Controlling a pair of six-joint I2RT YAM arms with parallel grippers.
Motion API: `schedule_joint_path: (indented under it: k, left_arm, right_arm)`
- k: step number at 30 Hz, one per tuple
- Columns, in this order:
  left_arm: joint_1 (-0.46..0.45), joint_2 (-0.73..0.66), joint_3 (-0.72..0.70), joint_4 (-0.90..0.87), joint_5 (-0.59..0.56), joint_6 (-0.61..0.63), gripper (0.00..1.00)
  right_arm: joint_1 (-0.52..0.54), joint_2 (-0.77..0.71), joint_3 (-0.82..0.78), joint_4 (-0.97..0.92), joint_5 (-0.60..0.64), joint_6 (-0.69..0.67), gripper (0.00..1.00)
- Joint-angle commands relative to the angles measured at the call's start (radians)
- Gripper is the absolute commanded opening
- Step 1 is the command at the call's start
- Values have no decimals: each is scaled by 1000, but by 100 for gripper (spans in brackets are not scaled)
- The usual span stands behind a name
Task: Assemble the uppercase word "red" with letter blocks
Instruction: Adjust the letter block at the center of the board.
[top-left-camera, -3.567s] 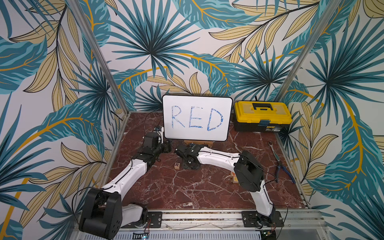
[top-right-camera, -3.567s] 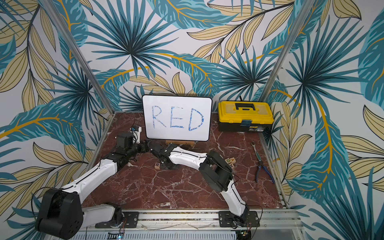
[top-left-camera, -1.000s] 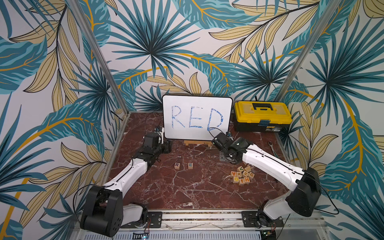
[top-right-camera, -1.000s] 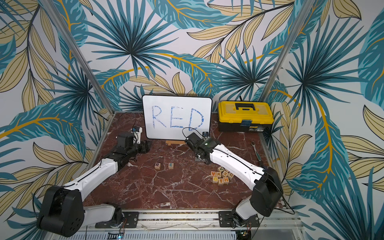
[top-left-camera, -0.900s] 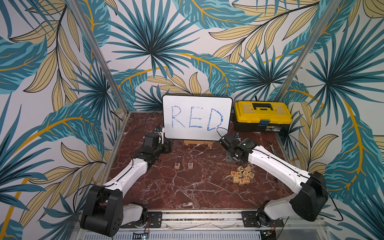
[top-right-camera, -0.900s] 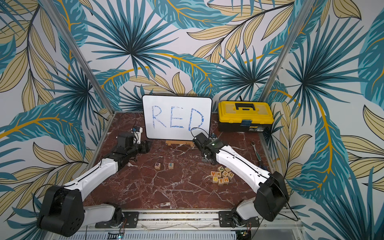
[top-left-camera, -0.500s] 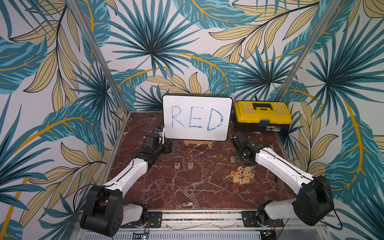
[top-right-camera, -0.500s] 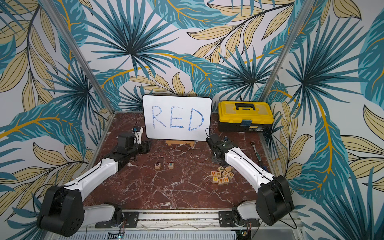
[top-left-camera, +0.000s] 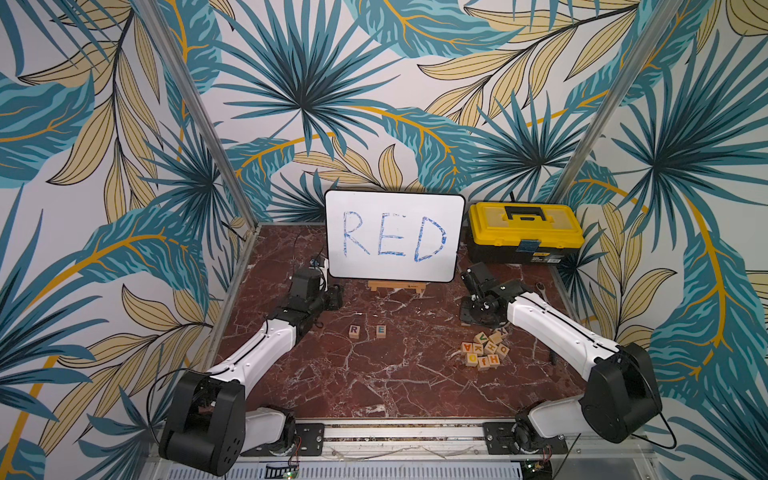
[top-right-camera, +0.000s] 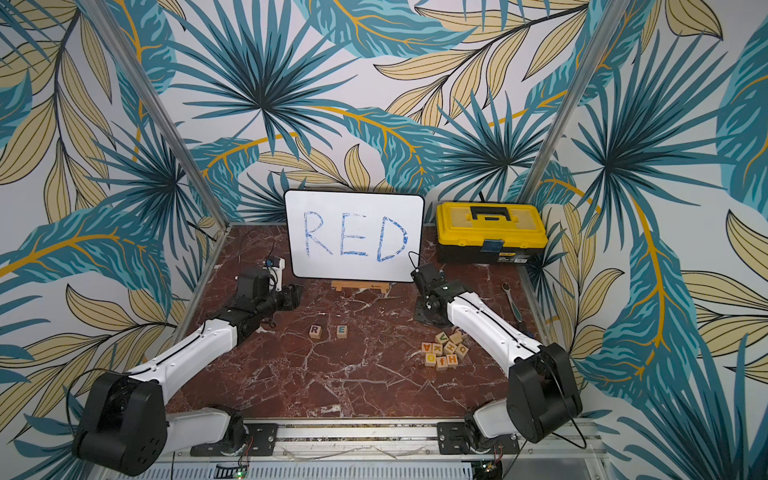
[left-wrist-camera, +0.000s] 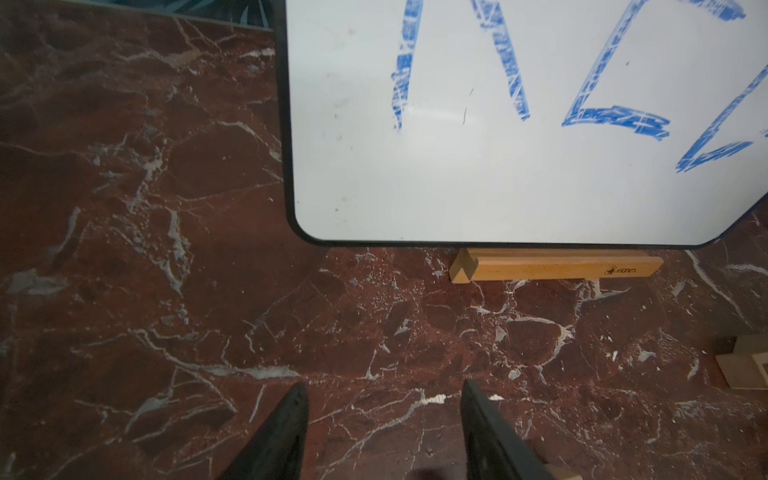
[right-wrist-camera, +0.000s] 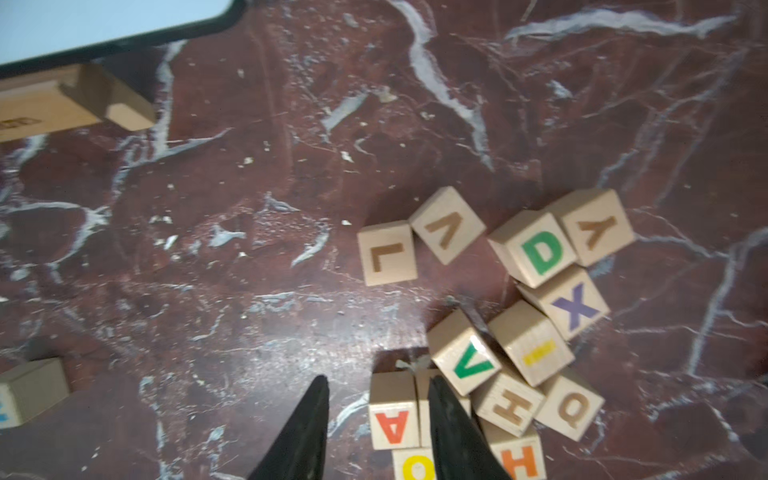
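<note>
Since R (top-left-camera: 354, 331) and E (top-left-camera: 380, 331) sit placed, we reach the right gripper (right-wrist-camera: 376, 409), narrowly parted and empty, toward the D block (right-wrist-camera: 539, 252), which touches its neighbours; left gripper (left-wrist-camera: 384, 409) open, empty.

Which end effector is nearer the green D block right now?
Right. The right end effector hangs just above the loose pile holding the green D block. The left end effector sits across the table, by the whiteboard.

Whiteboard (left-wrist-camera: 519, 178) on wooden stand (left-wrist-camera: 557, 269), marble floor (left-wrist-camera: 145, 270), parted left pincer (left-wrist-camera: 384, 411)
</note>
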Motion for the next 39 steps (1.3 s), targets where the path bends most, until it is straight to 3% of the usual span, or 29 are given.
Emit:
schedule_joint_path:
  k: [1,11,23,39]
  left_arm:
    - [-41,-60,-53,-74,-30,-95,59]
    - [-97,-96,-122,-154,30,-271,57]
    - [-123,-102,-199,-187,-67,-386,25]
    - [-135,69,-161,-93,-65,-364,21]
  right_arm:
    - [4,0,-7,26,-39,-52,42]
    - [-10,12,39,-1,-18,-88,42]
    - [-15,0,44,17,-37,-88,40]
    - [-19,-11,34,12,-26,-87,40]
